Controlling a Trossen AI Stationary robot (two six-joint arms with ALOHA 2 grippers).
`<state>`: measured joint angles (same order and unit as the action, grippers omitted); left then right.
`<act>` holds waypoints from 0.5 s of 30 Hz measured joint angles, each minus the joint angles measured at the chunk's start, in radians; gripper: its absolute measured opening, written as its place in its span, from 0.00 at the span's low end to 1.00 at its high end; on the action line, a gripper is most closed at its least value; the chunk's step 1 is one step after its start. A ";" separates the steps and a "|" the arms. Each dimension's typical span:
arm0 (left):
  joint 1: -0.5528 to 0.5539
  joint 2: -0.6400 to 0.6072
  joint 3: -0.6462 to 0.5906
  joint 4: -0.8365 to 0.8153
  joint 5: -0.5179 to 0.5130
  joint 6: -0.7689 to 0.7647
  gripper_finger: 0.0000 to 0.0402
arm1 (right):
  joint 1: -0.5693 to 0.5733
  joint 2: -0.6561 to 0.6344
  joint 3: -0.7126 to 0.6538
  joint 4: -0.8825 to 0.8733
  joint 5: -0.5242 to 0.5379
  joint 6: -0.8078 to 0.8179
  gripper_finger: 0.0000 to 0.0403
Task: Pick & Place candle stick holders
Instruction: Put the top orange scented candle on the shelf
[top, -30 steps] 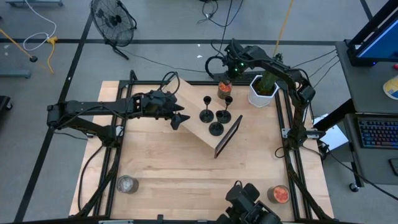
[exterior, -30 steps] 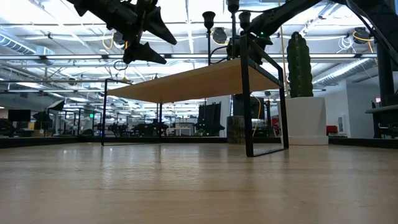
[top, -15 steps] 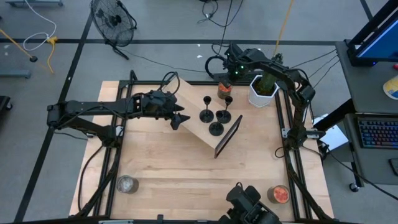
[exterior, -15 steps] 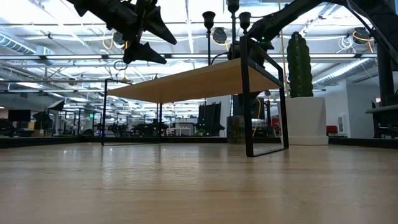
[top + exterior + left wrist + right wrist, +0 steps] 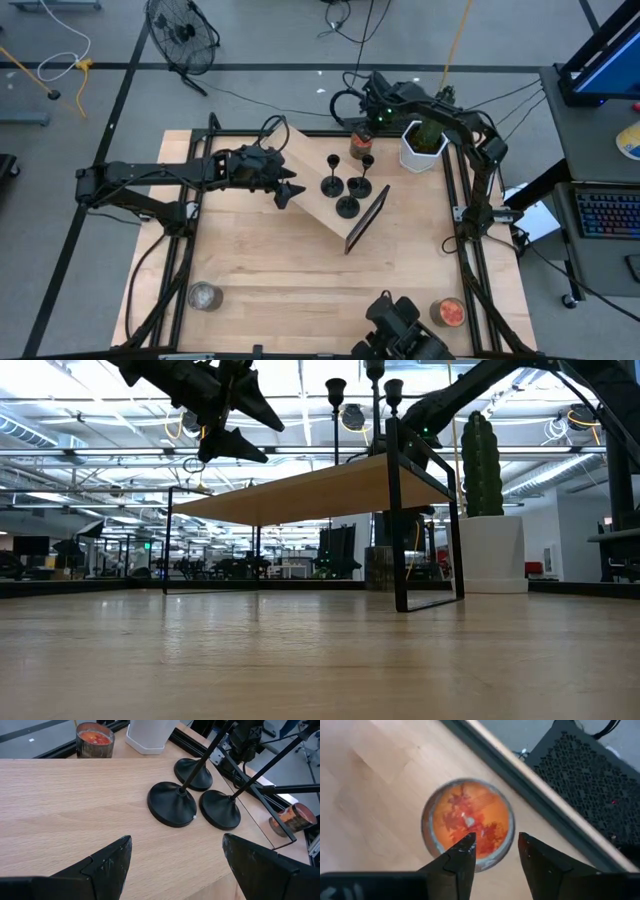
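Candle stick holders [image 5: 346, 182] stand grouped on the raised wooden shelf [image 5: 312, 200], three black round bases close together just ahead of the left gripper [image 5: 172, 865], whose fingers are spread wide and hold nothing. That gripper hovers over the shelf's near end, level with the thin stems. The right gripper [image 5: 495, 852] hangs directly above a glass jar with orange filling [image 5: 467, 822] at the table's far edge, its fingers parted narrowly and empty, beside the white pot with a cactus [image 5: 424, 143].
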<state>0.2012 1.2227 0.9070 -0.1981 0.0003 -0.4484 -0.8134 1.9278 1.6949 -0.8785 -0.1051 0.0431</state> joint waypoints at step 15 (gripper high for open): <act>0.000 0.000 0.000 0.000 0.001 -0.002 0.80 | -0.012 0.001 -0.091 0.066 0.012 0.064 0.46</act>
<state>0.2012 1.2228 0.9070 -0.1978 0.0013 -0.4507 -0.8249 1.9285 1.6043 -0.8123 -0.0926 0.1069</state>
